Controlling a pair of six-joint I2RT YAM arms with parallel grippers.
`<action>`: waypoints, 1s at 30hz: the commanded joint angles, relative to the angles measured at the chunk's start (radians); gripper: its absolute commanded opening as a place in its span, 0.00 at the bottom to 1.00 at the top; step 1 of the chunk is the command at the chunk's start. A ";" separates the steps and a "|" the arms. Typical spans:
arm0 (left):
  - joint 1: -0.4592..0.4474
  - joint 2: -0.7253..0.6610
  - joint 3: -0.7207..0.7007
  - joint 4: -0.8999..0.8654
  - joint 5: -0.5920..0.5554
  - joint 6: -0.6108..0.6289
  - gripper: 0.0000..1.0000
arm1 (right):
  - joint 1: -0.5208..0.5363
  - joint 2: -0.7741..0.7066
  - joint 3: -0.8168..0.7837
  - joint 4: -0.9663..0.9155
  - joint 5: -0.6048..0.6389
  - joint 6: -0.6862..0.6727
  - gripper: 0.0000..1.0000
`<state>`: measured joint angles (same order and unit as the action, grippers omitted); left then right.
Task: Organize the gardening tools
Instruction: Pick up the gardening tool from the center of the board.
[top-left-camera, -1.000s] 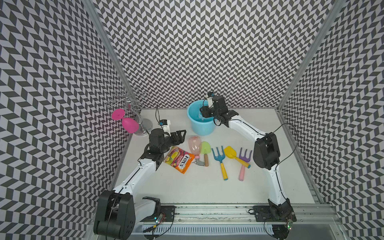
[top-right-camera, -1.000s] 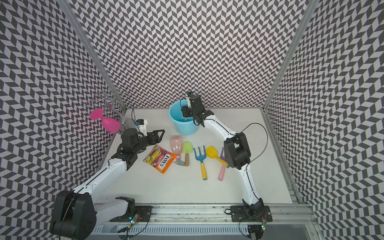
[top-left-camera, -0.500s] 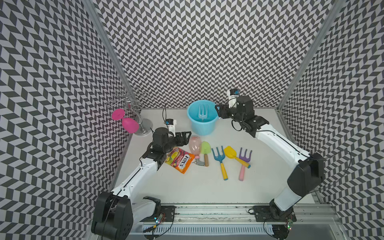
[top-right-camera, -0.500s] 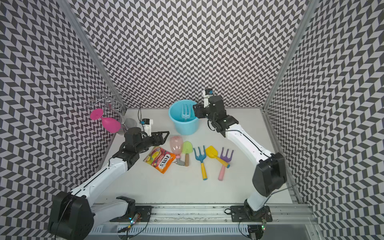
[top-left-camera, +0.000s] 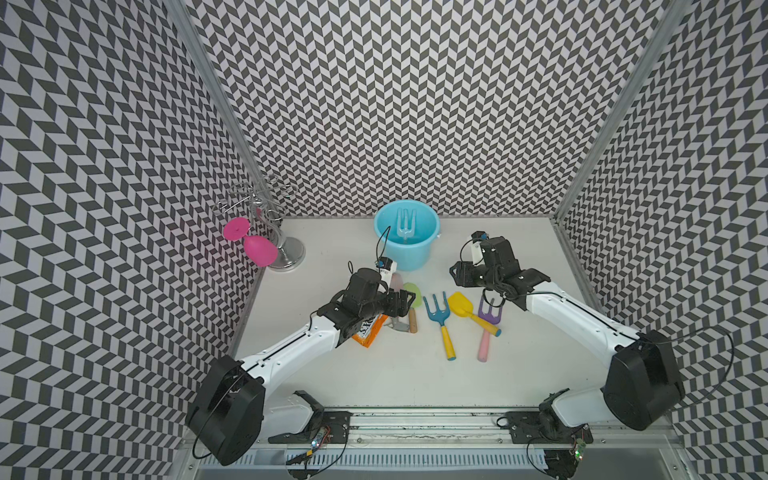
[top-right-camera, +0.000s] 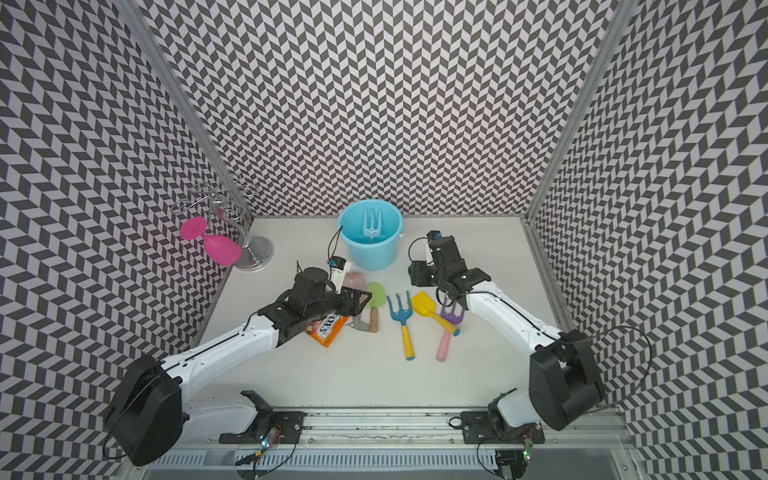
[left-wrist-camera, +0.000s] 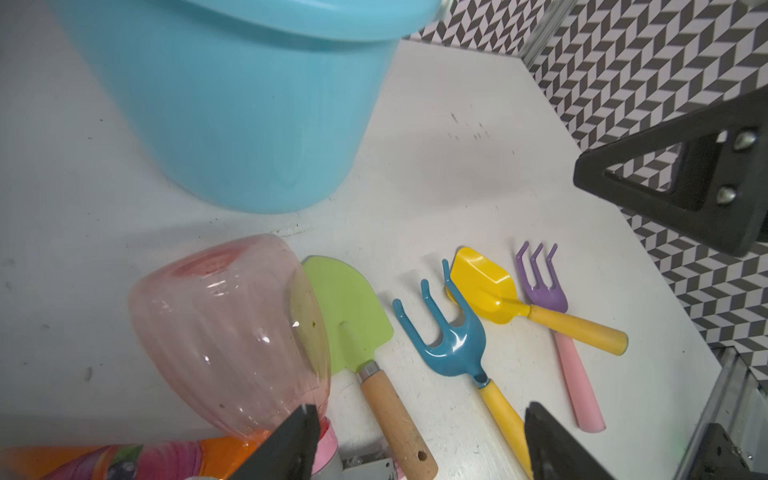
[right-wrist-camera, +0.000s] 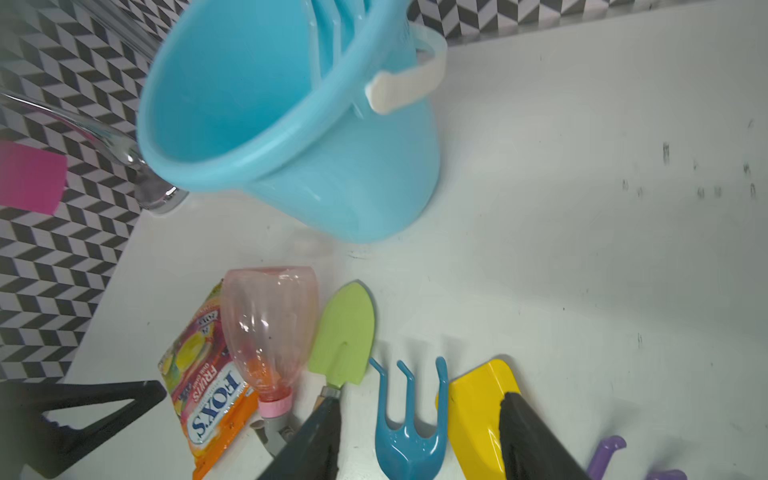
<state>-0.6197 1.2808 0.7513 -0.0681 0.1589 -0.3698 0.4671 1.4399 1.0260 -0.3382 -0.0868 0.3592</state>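
Jaws spread and empty, the left gripper (left-wrist-camera: 419, 411) hovers over the pink translucent spray bottle (left-wrist-camera: 228, 332), the right gripper (right-wrist-camera: 419, 403) over the teal-pronged, yellow-handled plastic fork (right-wrist-camera: 409, 449), at the white worktop's (top-left-camera: 519, 374) middle.

Light blue fork (top-left-camera: 406, 222): upright inside bucket (top-left-camera: 409, 258) near back edge of desk (top-left-camera: 519, 374), tines up.
Rest flat in row mid-desk, heads toward back edge:
- pink translucent spray bottle (right-wrist-camera: 268, 328), on side, grey nozzle toward front edge
- green trowel (top-left-camera: 411, 289), brown handle
- teal fork (top-left-camera: 438, 316), yellow handle
- yellow trowel (top-left-camera: 461, 305), orange handle crossing over purple fork (top-left-camera: 489, 315) with pink handle
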 joint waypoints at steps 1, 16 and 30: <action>-0.034 0.025 0.030 -0.006 -0.036 0.023 0.80 | 0.002 -0.048 -0.064 0.012 -0.015 0.027 0.62; -0.090 0.124 0.056 0.013 -0.028 0.048 0.79 | 0.002 -0.015 -0.118 -0.170 0.148 -0.001 0.59; -0.089 0.132 0.057 0.010 -0.041 0.049 0.80 | 0.014 0.060 -0.167 -0.180 0.063 -0.011 0.49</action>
<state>-0.7067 1.4139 0.7841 -0.0715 0.1375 -0.3328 0.4709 1.4811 0.8768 -0.5240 -0.0021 0.3573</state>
